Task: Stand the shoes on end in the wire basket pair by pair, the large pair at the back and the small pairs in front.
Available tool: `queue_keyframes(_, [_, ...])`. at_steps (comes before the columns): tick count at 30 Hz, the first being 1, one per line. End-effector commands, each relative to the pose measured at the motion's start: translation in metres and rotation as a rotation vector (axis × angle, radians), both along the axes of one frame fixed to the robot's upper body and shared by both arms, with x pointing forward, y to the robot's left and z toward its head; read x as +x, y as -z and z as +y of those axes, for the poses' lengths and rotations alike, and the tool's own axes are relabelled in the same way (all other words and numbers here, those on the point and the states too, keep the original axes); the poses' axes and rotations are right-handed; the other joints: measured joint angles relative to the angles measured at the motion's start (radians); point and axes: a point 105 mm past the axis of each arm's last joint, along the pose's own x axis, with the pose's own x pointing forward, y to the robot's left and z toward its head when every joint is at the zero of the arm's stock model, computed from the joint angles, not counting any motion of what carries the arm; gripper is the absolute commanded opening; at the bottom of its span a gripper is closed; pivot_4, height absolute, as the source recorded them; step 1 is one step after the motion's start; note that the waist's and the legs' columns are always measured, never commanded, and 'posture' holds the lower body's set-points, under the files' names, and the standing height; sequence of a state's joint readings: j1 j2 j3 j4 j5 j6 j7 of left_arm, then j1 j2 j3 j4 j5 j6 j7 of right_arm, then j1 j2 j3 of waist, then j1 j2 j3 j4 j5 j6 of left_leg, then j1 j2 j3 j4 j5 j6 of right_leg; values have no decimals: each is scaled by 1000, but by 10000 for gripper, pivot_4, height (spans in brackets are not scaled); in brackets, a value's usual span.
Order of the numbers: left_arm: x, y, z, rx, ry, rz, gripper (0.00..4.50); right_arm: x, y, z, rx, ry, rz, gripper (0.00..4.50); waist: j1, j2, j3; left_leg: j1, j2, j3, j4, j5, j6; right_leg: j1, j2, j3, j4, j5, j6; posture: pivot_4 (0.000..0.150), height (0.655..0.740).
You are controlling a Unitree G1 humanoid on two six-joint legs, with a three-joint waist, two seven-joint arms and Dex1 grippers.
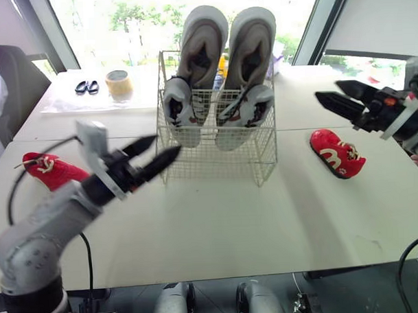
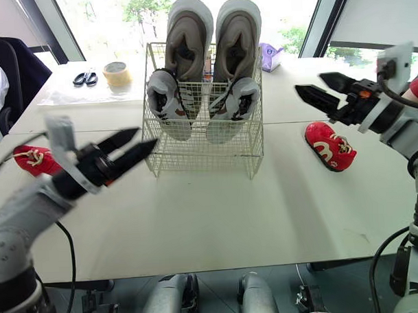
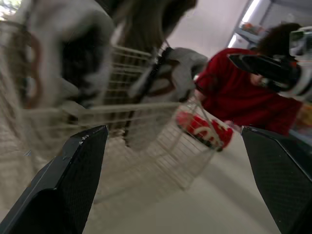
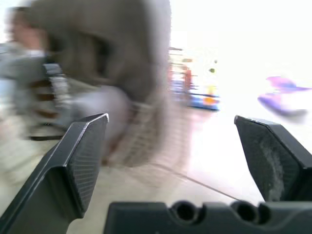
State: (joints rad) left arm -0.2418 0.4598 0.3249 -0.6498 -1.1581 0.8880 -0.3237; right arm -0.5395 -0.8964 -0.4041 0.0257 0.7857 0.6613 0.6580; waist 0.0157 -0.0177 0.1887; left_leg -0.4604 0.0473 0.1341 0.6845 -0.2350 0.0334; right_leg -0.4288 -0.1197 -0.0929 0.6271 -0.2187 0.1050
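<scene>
A white wire basket (image 1: 216,168) stands mid-table. Two large grey-brown shoes (image 1: 204,47) stand on end at its back, and a small white and grey pair (image 1: 181,111) stands in front of them. One small red shoe (image 1: 337,153) lies on the table right of the basket, another red shoe (image 1: 50,169) lies at the left. My left gripper (image 1: 157,153) is open and empty, just left of the basket's front corner. My right gripper (image 1: 339,97) is open and empty, hovering above and behind the right red shoe.
A roll of tape (image 1: 118,83) and black scissors (image 1: 87,86) lie at the back left of the table. A purple item (image 2: 270,56) sits behind the basket. A person in a red top (image 3: 243,97) is at the right. A dark chair (image 1: 14,81) stands at far left.
</scene>
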Motion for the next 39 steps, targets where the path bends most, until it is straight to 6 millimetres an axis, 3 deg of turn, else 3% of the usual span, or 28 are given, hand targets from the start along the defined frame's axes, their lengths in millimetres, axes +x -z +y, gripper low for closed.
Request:
queue_keyframes(1, [-1,-6,-13,-32,-19,-68,44593,-2,15,-25,-45,144,-35,45000,-2,0,0,1,0,0,0,0,0,1,1,0,0,0,0,1500,7351])
queue_keyframes(4, [-4,-4,-22,-22,4,-80,44593,-4,48,-41,-133,227,23,45000,-3,4,-2,1,0,0,-1,1,-1,0,2,0,1,0,0,1500,7351])
queue_keyframes(5, [-9,-2,-26,0,37,-82,44593,-7,64,-37,-198,198,70,45000,-3,6,-2,1,0,0,-1,1,-1,0,2,0,1,0,0,1500,7351])
queue_keyframes(7, [-19,3,-33,44,89,-87,44593,-10,78,-37,-231,177,108,45000,-5,6,-3,2,0,0,-1,1,-1,0,2,0,1,0,0,1500,7351])
queue_keyframes(13, [-26,1,-38,5,114,-90,44593,-11,82,-53,-151,217,122,45000,-2,10,-3,3,0,-1,-1,-2,4,0,2,1,1,-2,-3,1500,7351])
queue_keyframes(17, [-36,5,-47,0,158,-82,44593,-12,99,-68,-163,283,173,45000,-2,10,-3,3,0,-1,-1,-3,5,1,1,1,1,-2,-4,1500,7351])
queue_keyframes(23, [-31,8,-46,14,136,-78,44593,-15,123,-84,-160,365,212,45000,-4,13,-5,3,0,0,-1,-3,5,1,2,1,1,-2,-4,1500,7351])
queue_keyframes(27, [-27,11,-49,50,158,-81,44593,-5,144,-89,-206,404,218,45000,-4,16,-7,4,0,0,-1,-3,5,1,2,2,1,-2,-3,1500,7351])
queue_keyframes(39, [-27,15,-45,71,158,-64,44593,26,171,-95,-26,454,280,45000,-9,17,-7,4,0,0,-1,0,-1,1,2,2,1,-2,-3,1500,7351])
